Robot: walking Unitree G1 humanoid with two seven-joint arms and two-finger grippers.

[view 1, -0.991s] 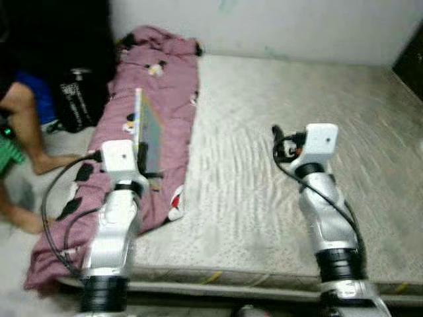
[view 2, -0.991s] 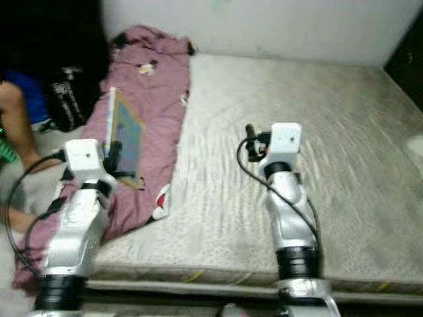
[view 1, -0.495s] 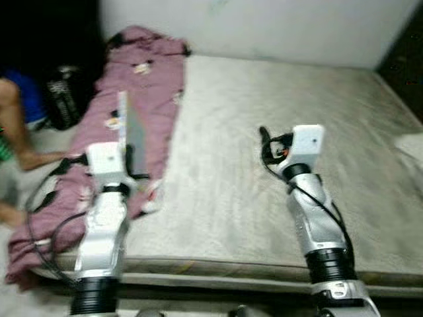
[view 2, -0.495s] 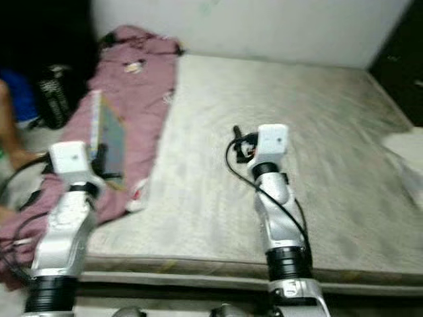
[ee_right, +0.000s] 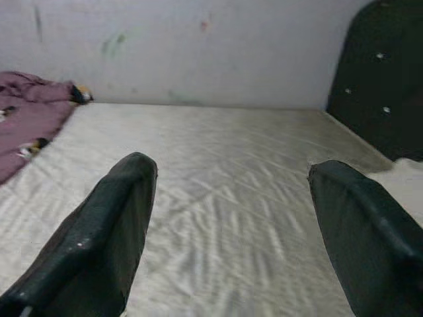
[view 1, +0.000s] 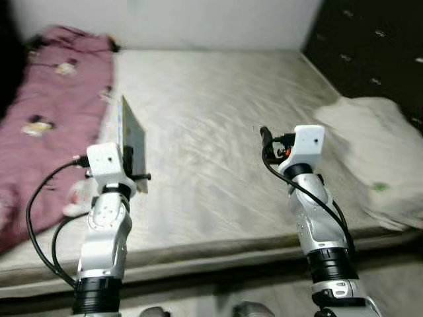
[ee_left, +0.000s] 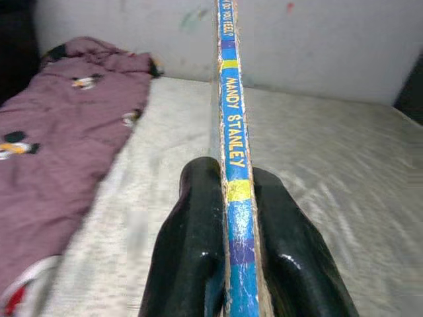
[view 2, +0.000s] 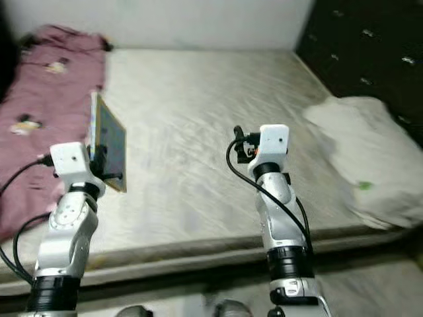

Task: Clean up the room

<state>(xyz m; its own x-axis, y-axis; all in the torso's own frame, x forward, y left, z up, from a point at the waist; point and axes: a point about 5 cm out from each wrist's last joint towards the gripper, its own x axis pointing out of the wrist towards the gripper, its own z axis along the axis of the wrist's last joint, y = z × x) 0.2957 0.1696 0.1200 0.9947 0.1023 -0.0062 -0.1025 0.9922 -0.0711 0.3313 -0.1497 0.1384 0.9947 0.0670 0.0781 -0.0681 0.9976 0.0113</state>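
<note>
My left gripper (view 1: pixel 132 162) is shut on a thin book (view 1: pixel 132 132) with a blue spine (ee_left: pixel 232 132), held upright on edge above the left part of the grey mattress (view 1: pixel 211 105). Its black fingers (ee_left: pixel 198 238) squeeze the book from both sides. My right gripper (ee_right: pixel 231 231) stands open above the middle of the mattress with nothing between its fingers (ee_right: pixel 99 238); its white wrist (view 1: pixel 307 142) is raised in the eye views.
A crumpled pink blanket (view 1: pixel 46 99) lies along the mattress's left side. A white pillow (view 1: pixel 377 152) rests at the right edge. A dark padded headboard (view 1: pixel 370 46) stands at the right, and a pale wall (view 1: pixel 198 23) runs behind the bed.
The camera has turned to the right: the blanket slid left, the person and black bag left the view, the pillow and headboard came in. Both arms keep their pose, book still held.
</note>
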